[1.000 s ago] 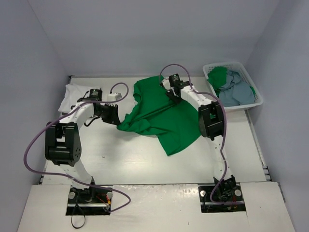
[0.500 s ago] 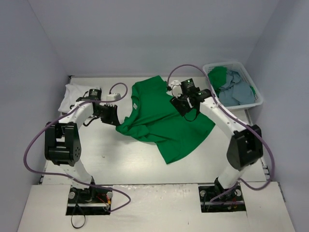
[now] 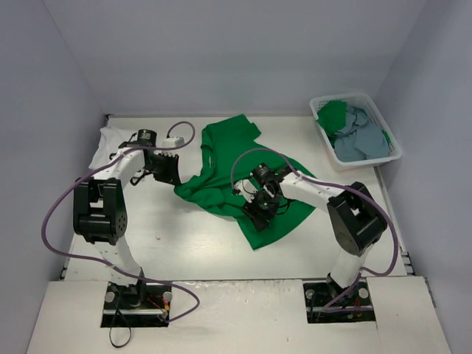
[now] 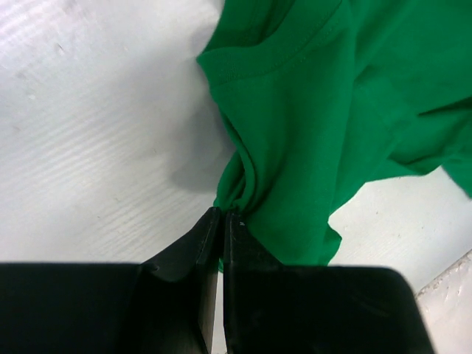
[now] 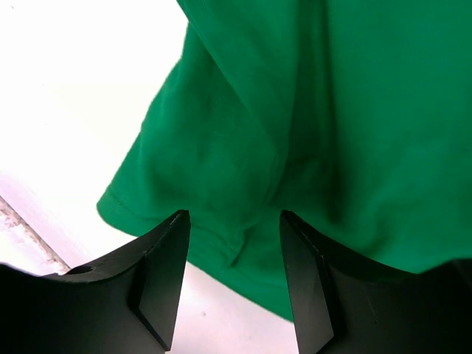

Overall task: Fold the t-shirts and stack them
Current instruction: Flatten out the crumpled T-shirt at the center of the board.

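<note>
Right tool (image 3: 259, 209) is what has changed. A second ago it sat at the far shoulder of the green t-shirt (image 3: 236, 155); since then it seems to have let go, widened its fingers and swung back toward its own base. It now hovers with fingers spread over the near part of the shirt. In the right wrist view a hemmed corner of the cloth lies directly below and between the two fingers, not yet gripped.

Left tool (image 3: 168, 171) has not shifted. Its fingers stay pressed together on a bunched fold of the shirt close to the collar, and the cloth fans out ahead of it across the worktop (image 3: 184, 236).

The shirt is no longer drawn out between the two tools. It lies slack and creased, reaching from the left tool's tips to beneath the right one.

I read this as a re-grip: one hold is kept as an anchor while the other goes for a hem corner, so the garment can be pulled flat. Folding itself looks hardly begun.

Behind the left tool lies a white t-shirt (image 3: 110, 144) — and well off to the right tool's right a blue-grey t-shirt (image 3: 361, 140) sits in a basket (image 3: 346, 96).
</note>
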Tool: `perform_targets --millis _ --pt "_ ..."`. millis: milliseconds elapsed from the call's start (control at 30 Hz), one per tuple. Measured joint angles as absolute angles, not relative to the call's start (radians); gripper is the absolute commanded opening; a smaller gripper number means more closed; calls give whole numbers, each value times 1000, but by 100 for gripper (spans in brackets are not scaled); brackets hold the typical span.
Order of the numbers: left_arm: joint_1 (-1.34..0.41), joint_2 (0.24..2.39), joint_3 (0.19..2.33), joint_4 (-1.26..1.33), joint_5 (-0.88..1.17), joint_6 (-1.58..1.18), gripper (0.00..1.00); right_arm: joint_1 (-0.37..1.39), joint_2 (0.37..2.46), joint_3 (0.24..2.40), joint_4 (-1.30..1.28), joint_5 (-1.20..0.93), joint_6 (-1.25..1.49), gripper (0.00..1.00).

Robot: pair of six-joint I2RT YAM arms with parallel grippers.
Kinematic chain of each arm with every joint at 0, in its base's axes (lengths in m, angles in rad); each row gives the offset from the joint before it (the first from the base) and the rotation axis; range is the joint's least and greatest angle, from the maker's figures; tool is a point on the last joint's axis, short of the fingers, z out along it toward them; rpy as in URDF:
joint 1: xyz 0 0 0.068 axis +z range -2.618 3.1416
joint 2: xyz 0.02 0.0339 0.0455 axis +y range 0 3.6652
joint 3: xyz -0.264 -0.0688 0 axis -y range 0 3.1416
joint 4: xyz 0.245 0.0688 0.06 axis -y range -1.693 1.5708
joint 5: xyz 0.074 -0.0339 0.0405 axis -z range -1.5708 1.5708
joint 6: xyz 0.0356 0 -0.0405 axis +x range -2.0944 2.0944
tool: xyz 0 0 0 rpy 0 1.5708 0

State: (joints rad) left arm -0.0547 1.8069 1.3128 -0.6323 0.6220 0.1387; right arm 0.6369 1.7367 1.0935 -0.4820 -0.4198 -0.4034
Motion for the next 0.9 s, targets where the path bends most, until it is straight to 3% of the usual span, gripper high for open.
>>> perform_targets --millis 200,367,533,567,633,700,900 --pt "-55 1807 1364 -631 615 138 0 637 1781 1093 -478 -470 -428 45" --pt "-55 1810 1368 -633 609 136 0 637 1781 1087 -471 -497 -450 25" --pt "-55 1816 1369 -635 609 134 0 637 1790 1076 -467 -518 -458 27" --pt "-55 1818 1369 -635 609 134 0 637 1794 1076 -467 -523 -459 24" --pt "-55 1818 1369 -635 609 134 0 636 1796 1076 -465 -525 -469 7" --pt "-55 1818 1369 -635 609 135 0 637 1804 1076 -461 -525 -471 0" --pt "-54 1818 1362 -636 596 139 0 636 1803 1084 -461 -469 -471 0"
